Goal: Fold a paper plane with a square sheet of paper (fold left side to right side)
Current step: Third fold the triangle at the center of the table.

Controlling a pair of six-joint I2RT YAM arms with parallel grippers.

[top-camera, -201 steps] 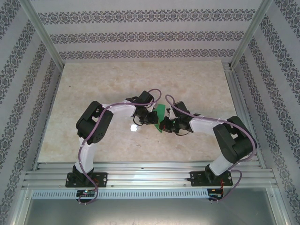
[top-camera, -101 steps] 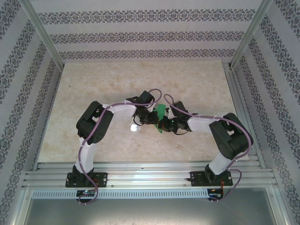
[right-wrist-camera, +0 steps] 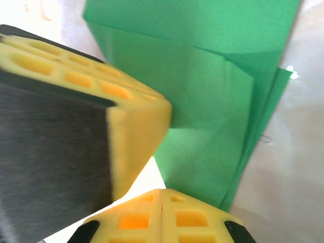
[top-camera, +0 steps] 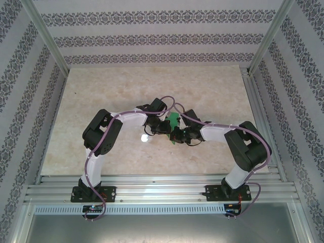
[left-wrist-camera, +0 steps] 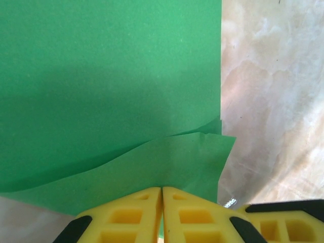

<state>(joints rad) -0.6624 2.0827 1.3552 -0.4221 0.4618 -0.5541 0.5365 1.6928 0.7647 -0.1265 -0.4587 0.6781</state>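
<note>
The square sheet of paper [top-camera: 175, 120] is bright green and lies mid-table between my two grippers, folded into overlapping layers [right-wrist-camera: 212, 101]. In the left wrist view the paper [left-wrist-camera: 101, 76] covers most of the picture, with a wavy upper flap over a flat layer. My left gripper [left-wrist-camera: 162, 190] is shut, and a sliver of green runs between its yellow fingers. My right gripper [right-wrist-camera: 162, 191] is shut at the paper's near edge, with nothing seen in its seam. The two grippers [top-camera: 168, 127] [top-camera: 177, 132] almost touch. The left gripper's fingers [right-wrist-camera: 136, 111] crowd the right wrist view.
A small white shiny spot [top-camera: 145, 137] lies on the marble-patterned table [top-camera: 126, 86], just left of the grippers. Patterned walls enclose the table on three sides. Metal rails [top-camera: 162, 185] run along the near edge by the arm bases.
My right arm has slid left toward the left gripper, and less of the green paper shows between them. The left arm has held still.
</note>
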